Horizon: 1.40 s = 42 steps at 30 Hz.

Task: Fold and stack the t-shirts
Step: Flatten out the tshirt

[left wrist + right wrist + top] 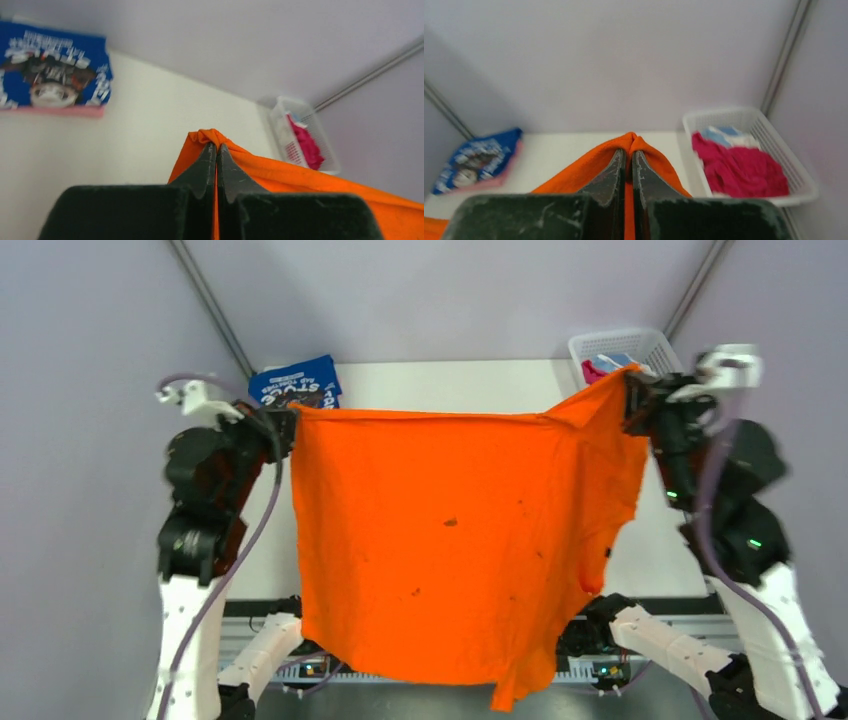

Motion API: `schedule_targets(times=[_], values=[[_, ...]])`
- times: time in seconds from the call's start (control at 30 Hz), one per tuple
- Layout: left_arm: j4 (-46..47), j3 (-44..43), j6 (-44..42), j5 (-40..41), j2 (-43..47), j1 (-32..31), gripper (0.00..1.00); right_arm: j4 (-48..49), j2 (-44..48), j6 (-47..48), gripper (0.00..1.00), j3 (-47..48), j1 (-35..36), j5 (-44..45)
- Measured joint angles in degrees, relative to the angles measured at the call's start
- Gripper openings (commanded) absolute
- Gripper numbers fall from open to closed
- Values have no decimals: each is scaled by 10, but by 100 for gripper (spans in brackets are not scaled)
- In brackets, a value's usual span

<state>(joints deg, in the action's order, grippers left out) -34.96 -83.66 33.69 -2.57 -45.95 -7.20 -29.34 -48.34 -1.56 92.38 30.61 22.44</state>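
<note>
The bright orange cloth t-shirt hangs as a spread sheet between the two arms, its upper edge raised above the white table top; the lower hem drops toward the side away from the white plastic lattice basket; whether that hem touches anything cannot be told. Judged purpose: holding two upper corners high and wide apart pulls the cloth flat, ready to be laid out for folding; the top edge runs fairly taut, with a slack fold at the basket end.

Right gripper: just beside the basket's near-left corner; jaws closed almost fully, with a bunched orange corner pinched between them, as the right wrist view confirms. Left gripper: well apart from the basket, at the opposite end of the shirt's top edge; jaws likewise pressed together on a nub of orange cloth, as the left wrist view confirms.

Folded blue t-shirt with white-lettered print: flat on the table, far across from the basket, resting on a folded pink t-shirt; I judge this to be the stack begun. Magenta t-shirt and light-blue t-shirt: crumpled inside the basket; not yet folded.
</note>
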Motion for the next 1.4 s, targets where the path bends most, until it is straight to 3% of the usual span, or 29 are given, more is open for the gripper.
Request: schedule_targets(times=[0.17,0.27,0.37,0.5,0.6,0.83,0.87,0.9,0.93,0.97,1.03,1.07,1.23,1.4], values=[[69,197,11,66,-63,0,0,115,-30,15,0,-242,0,109],[112,275,12,102,-146,0,0,176,-111,14,0,-306,-4,137],[142,293,12,129,-251,0,0,224,-201,-1,0,-329,-21,134],[157,225,17,154,-420,2,0,291,-325,-21,0,-322,-49,117],[158,113,17,172,-553,4,0,313,-428,-27,0,-283,-57,110],[129,-91,22,184,-745,10,1,313,-652,-30,0,-92,-68,102],[122,-119,24,184,-765,12,15,310,-675,-32,7,-67,-72,100],[117,-140,25,185,-780,14,35,303,-695,-37,27,-42,-76,99],[112,-157,26,185,-791,16,59,297,-713,-43,43,-21,-80,94],[105,-177,33,186,-802,18,93,287,-734,-48,58,8,-86,91],[98,-199,30,184,-811,20,99,271,-764,-61,93,48,-96,82],[96,-206,33,182,-812,20,99,264,-772,-66,98,59,-99,79],[90,-209,25,155,-800,21,99,239,-764,-85,99,49,-111,64],[97,-133,20,98,-715,19,99,223,-627,-146,99,-106,-136,-25]])
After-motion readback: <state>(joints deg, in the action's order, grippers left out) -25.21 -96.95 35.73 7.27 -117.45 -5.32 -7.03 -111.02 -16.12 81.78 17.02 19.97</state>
